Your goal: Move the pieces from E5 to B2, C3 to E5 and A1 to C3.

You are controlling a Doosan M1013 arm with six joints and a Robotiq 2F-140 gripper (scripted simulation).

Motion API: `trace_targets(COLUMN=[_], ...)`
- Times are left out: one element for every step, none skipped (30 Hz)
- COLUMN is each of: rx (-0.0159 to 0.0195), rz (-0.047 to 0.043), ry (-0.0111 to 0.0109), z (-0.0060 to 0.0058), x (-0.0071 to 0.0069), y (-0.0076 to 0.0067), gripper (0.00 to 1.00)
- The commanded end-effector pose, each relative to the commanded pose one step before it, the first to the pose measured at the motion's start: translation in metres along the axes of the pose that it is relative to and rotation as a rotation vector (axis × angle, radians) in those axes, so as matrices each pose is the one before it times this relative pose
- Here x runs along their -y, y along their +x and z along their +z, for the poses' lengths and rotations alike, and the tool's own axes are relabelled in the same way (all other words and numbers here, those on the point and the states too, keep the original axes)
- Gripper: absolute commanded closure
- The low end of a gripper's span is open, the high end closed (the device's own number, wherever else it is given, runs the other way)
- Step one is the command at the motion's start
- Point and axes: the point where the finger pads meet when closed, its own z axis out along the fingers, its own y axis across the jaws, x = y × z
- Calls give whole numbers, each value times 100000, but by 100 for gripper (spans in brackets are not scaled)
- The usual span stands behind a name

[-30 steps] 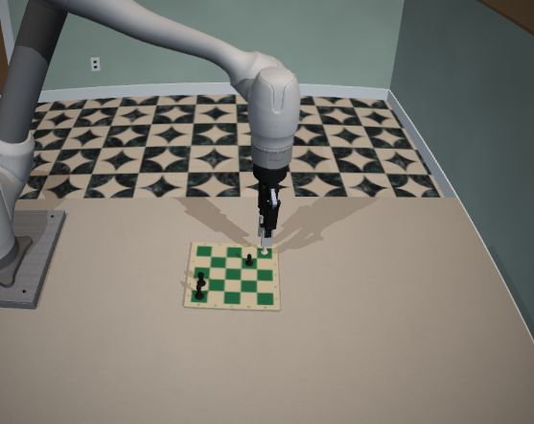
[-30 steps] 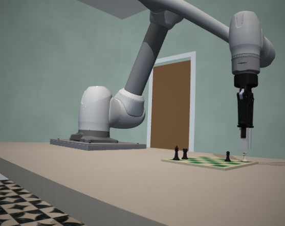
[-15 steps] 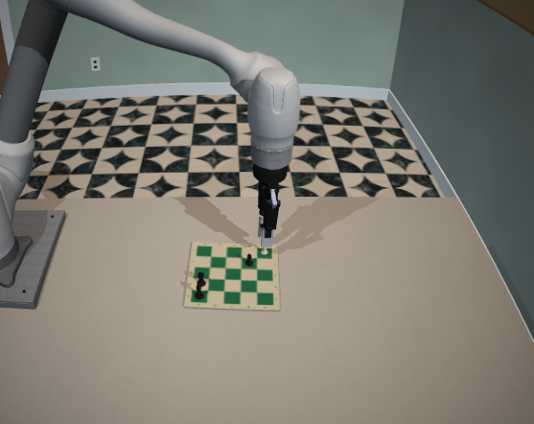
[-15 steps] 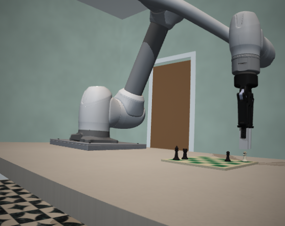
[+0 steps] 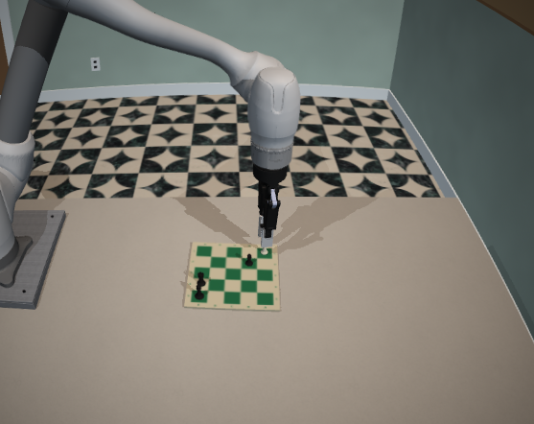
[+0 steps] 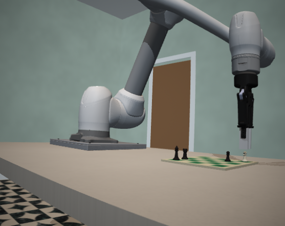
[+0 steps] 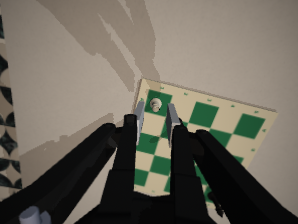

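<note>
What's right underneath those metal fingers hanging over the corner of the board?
A small white pawn stands upright on the corner square of the green-and-cream chessboard, directly below the partly open, empty fingers. A gap shows between them. From the top view the fingers cover most of the pawn.

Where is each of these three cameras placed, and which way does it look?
Top: high in front of the table, looking down at the green-and-cream chessboard; arm and pincer show.
Exterior: low at table height, looking sideways; base, arm, pincer show.
Wrist: on the arm, looking down past its black fingers.
All three share the small white pawn on the board's corner, just under the partly open pincer.
</note>
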Motion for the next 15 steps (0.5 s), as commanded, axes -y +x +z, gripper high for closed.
trace_targets(rx=[-16,0,0,0,0,0,0,0,0,0,0,0,0,0,0], rz=[-2,0,0,0,0,0,0,0,0,0,0,0,0,0,0], ry=[18,0,0,0,0,0,0,0,0,0,0,0,0,0,0], z=[-15,0,0,0,0,0,0,0,0,1,8,20,37,56,0], x=[3,0,0,0,0,0,0,0,0,0,0,0,0,0,0], y=[0,0,0,0,0,0,0,0,0,0,0,0,0,0,0], gripper=[80,80,80,80,80,80,80,80,80,80,80,80,80,80,80])
